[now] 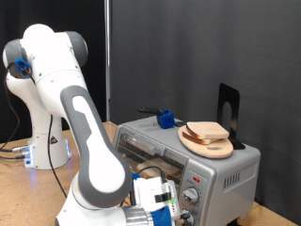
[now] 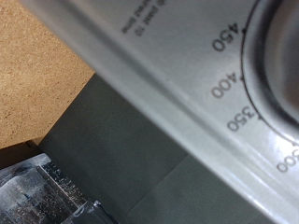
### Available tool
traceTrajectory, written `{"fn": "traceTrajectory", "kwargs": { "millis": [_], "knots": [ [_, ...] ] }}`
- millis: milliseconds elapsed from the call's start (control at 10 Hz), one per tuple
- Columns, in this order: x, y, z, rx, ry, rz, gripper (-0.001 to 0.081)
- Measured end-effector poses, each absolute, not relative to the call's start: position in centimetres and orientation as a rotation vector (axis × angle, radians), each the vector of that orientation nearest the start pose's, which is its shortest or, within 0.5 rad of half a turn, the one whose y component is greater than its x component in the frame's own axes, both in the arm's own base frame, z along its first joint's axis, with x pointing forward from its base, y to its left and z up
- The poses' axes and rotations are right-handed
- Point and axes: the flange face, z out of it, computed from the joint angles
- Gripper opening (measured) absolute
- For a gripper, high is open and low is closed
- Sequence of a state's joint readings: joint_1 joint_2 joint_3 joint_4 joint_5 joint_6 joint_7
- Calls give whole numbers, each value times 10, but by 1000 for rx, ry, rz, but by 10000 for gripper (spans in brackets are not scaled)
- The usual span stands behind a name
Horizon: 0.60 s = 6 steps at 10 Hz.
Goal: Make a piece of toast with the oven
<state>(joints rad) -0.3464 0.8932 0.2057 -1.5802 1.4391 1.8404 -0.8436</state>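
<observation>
The hand (image 1: pixel 179 215) is at the oven's (image 1: pixel 226 169) temperature knob (image 2: pixel 280 56); its grip I cannot tell. Toast (image 1: pixel 209 133) waits on the wooden plate (image 1: pixel 202 144) above.

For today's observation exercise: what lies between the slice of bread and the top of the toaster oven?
In the exterior view, a round wooden plate lies between them: the slice of bread rests on it, and the plate sits on the toaster oven.
</observation>
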Motion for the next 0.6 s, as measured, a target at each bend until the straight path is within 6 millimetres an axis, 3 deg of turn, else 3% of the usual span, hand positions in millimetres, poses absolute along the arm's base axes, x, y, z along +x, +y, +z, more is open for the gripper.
{"fn": "traceTrajectory", "kwargs": {
  "millis": [100, 300, 400, 500, 600],
  "knots": [
    [674, -34, 145, -1683, 271, -193, 104],
    [676, -37, 153, -1681, 269, -206, 362],
    [677, -39, 157, -1682, 271, -207, 362],
    [675, -43, 155, -1689, 286, -203, 539],
    [673, -47, 154, -1690, 306, -191, 539]
  ]
}}
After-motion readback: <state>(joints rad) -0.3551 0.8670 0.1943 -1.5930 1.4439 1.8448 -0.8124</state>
